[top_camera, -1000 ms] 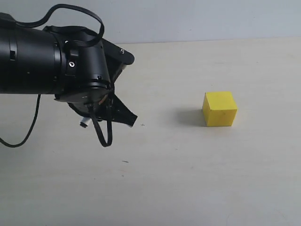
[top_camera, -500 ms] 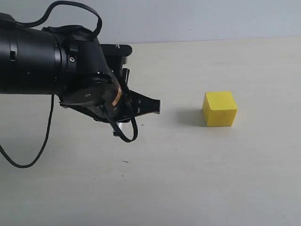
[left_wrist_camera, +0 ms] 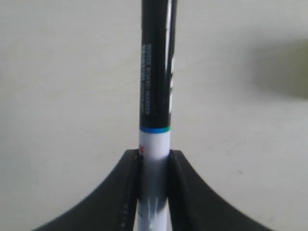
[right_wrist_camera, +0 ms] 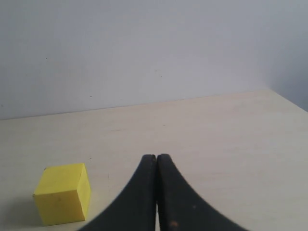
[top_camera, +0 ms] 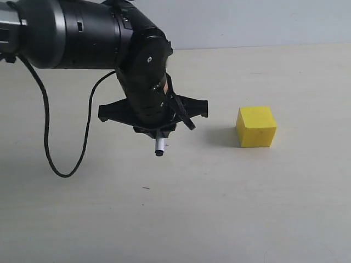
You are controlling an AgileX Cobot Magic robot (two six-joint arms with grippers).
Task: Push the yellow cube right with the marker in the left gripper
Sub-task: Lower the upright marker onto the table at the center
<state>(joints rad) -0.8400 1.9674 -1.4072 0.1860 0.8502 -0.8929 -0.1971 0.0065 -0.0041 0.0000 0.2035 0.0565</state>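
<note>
I note left gripper [left_wrist_camera: 154, 155] fingers [left_wrist_camera: 124, 185] clamped on the marker [left_wrist_camera: 155, 86], well apart from the yellow cube [top_camera: 256, 126]; right gripper [right_wrist_camera: 156, 160] fingers together.

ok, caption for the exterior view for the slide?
Left gripper clamps the marker, left of the yellow cube on the table, a clear gap between them.

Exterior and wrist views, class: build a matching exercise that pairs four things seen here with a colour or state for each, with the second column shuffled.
Column one:
1. marker
2. yellow cube
3. right gripper
4. left gripper

Column two:
A. shut, with nothing between its fingers
B. resting free, touched by nothing
C. white barrel, black cap
D. shut on the marker

Pairs: 1-C, 2-B, 3-A, 4-D
</note>
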